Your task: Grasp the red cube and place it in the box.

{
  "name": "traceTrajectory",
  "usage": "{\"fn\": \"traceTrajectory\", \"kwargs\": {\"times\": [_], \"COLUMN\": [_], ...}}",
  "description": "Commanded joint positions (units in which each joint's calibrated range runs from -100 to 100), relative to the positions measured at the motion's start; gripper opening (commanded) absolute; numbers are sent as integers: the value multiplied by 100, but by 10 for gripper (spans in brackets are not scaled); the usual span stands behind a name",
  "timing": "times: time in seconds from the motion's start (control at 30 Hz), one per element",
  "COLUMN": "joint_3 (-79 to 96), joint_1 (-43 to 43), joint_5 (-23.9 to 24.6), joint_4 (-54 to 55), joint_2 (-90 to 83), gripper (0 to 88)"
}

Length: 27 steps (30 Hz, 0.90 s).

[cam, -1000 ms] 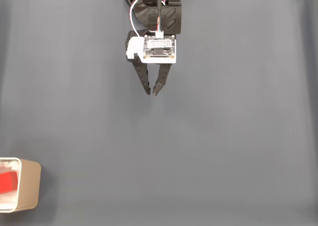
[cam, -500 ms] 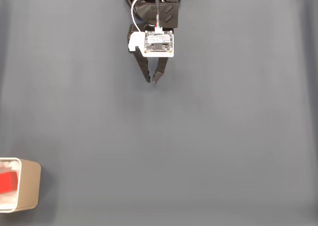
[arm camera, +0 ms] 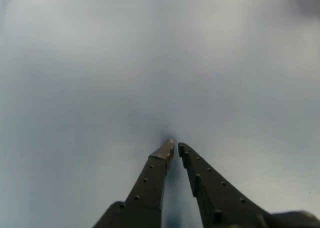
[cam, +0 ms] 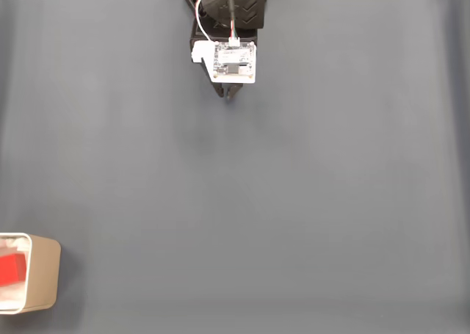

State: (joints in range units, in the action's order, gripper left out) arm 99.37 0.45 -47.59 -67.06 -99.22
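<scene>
Grey mat (cam: 294, 202) wide open mid-frame; box (cam: 42, 282) at bottom-left edge, red cube (cam: 11, 269) inside. Gripper (cam: 228, 95) near-closed, empty, pulled back toward top edge since earlier.

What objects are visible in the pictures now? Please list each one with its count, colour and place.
red cube: one, bright red, inside the box, at the left edge of the fixed view.
box: one, tan with white rim, lower left corner of the fixed view, partly cut off.
table cover: one, dark grey-blue, under everything.
circuit board: one, white, on the arm, top centre of the fixed view.
gripper: one, black, fingertips almost touching, holding nothing.
</scene>
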Motion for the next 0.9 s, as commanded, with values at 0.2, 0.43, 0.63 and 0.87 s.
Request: {"fn": "traceTrajectory", "kwargs": {"times": [0.2,0.43,0.63,0.87], "joint_3": [45,45,45,45], "joint_1": [34,48,48,55], "joint_5": [63,15,-39,-78], "joint_4": [-449,-835,-859,-867], "joint_2": [-69,-69,-69,-69], "gripper": [0,0,0,0]}}
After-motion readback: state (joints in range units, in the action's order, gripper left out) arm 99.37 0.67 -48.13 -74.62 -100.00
